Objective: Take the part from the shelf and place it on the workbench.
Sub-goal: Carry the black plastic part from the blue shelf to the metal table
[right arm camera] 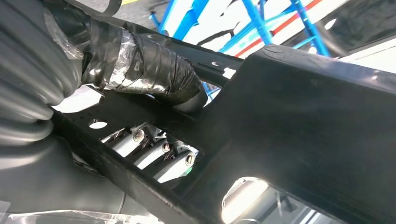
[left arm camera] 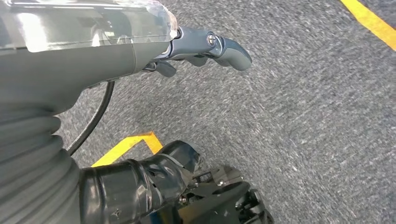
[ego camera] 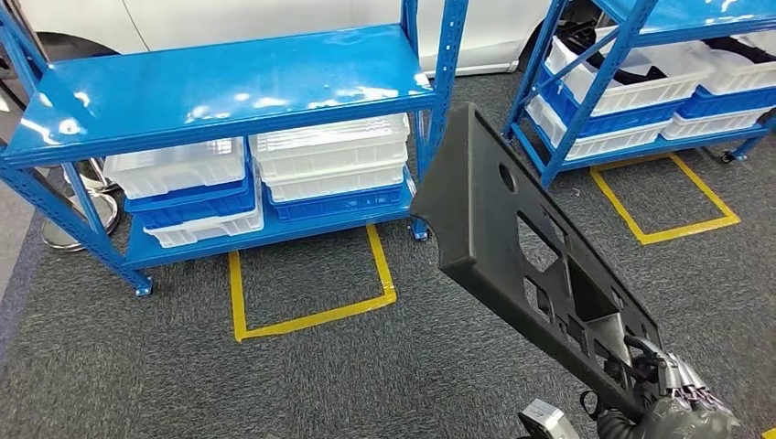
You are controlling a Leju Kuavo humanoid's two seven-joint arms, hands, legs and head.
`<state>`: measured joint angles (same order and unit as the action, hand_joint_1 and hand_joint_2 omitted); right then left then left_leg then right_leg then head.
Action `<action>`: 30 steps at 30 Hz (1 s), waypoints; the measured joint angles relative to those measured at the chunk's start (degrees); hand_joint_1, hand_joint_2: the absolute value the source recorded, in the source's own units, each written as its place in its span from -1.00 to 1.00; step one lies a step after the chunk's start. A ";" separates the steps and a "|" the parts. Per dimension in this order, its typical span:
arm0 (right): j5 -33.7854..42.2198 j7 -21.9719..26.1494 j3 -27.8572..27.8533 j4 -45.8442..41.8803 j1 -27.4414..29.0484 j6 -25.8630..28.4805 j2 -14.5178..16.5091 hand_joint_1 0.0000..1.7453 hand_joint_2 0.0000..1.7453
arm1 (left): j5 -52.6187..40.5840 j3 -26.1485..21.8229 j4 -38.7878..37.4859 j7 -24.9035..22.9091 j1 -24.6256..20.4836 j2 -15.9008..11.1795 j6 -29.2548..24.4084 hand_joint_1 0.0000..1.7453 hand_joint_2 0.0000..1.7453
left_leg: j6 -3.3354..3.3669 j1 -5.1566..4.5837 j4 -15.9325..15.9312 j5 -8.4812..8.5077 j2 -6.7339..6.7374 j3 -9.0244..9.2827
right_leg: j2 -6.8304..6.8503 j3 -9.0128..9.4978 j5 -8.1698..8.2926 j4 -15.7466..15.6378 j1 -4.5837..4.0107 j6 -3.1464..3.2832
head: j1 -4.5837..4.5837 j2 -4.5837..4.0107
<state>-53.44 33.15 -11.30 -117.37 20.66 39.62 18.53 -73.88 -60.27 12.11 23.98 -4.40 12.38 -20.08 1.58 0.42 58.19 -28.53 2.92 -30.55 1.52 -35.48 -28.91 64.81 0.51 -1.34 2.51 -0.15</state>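
With my right hand clamped on one end of the part, I fear it levering loose (long overhang) beside the shelf; left hand holds nothing, fingers apart.

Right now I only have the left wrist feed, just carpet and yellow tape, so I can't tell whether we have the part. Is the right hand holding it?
Observer: Yes. The right hand grips the black panel by its lower end; the head view shows the panel slanting up and away from the hand.
Operator: How is the hold?
Observer: In the right wrist view the thumb lies across one side of the panel and the fingers show through a cutout.
Operator: What's ahead of the robot?
Observer: A blue shelf with white bins on its lower level, standing on grey carpet.
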 joint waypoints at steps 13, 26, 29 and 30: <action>0.14 0.25 -1.24 -0.87 0.58 0.03 0.64 1.00 1.00 | 0.08 -0.23 0.00 0.02 0.13 0.09 -0.07 -1.00 1.00 | -2.14 -0.03 14.73 -6.47 -2.47 -6.23 | -3.41 2.24 1.63 -5.60 -0.31 2.60 | -0.05 0.00; 0.21 0.43 -1.46 -0.86 0.71 0.03 0.92 1.00 1.00 | 0.07 -0.39 0.00 -0.03 0.05 0.19 -0.16 -1.00 1.00 | 0.34 0.07 -1.09 0.72 -2.39 0.09 | -2.27 -5.25 -5.42 9.05 0.08 -0.15 | 0.17 0.00; 0.26 0.42 -1.55 -0.85 0.76 0.03 0.92 1.00 1.00 | 0.09 -0.39 0.00 -0.07 0.04 0.18 -0.16 -1.00 1.00 | 0.21 0.05 -1.05 0.50 -0.93 0.26 | -1.74 -3.98 -2.78 7.16 0.42 -0.38 | 0.17 0.00; 0.26 0.42 -1.57 -0.85 0.75 0.03 0.92 1.00 1.00 | 0.08 -0.39 0.00 -0.07 0.00 0.19 -0.16 -1.00 1.00 | 0.04 0.04 -1.03 0.36 -0.58 0.43 | -0.99 -1.70 -0.87 2.88 0.43 -0.30 | 0.19 0.00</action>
<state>-53.18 33.57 -12.87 -118.22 21.41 39.65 19.45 -73.79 -60.66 12.11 23.92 -4.40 12.57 -20.24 1.63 0.47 57.15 -28.17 2.34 -30.12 0.53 -37.18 -29.78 67.68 0.94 -1.65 2.70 -0.15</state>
